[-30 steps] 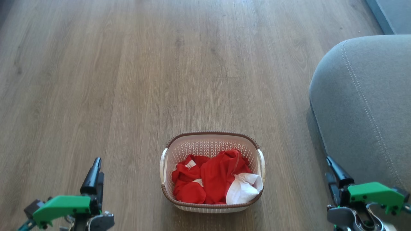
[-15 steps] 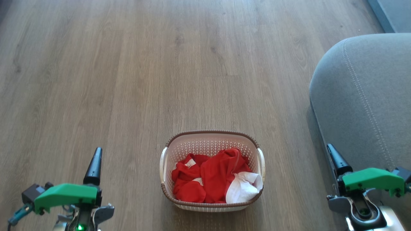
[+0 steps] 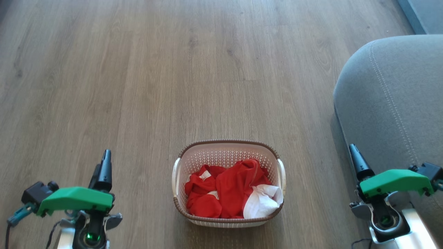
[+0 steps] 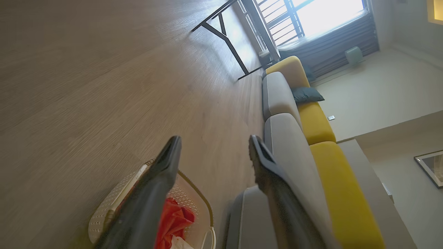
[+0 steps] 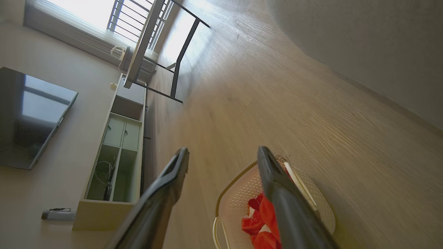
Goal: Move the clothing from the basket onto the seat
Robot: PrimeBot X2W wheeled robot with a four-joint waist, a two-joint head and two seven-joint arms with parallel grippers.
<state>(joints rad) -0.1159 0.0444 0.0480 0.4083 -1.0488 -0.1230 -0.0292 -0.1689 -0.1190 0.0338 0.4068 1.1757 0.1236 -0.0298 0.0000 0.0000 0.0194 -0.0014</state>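
Observation:
The cream basket (image 3: 228, 142) with a brown rim stands on the wooden floor at the lower centre of the head view. Red and white clothing (image 3: 232, 188) lies crumpled inside it. The grey seat (image 3: 391, 103) fills the right side, close beside the basket. My left gripper (image 3: 105, 155) hovers left of the basket and my right gripper (image 3: 354, 154) to its right, by the seat's edge. Both are open and hold nothing, as the left gripper (image 4: 215, 140) and right gripper (image 5: 223, 150) show in the wrist views. Each wrist view catches the basket (image 4: 104, 214) (image 5: 242, 193) with clothing (image 4: 173, 218) (image 5: 263, 214) behind a finger.
Wooden floor (image 3: 155, 69) stretches ahead and to the left. Further along, the sofa has yellow backrests (image 4: 322, 124) and a dark cushion (image 4: 306, 94). A black-legged table (image 5: 180, 55) stands near the window. A low cabinet (image 5: 117, 152) and a television (image 5: 31, 117) line the wall.
Both grippers have moved forward, up the head view, still open. The basket and clothing lie as before; the view itself shifted only slightly.

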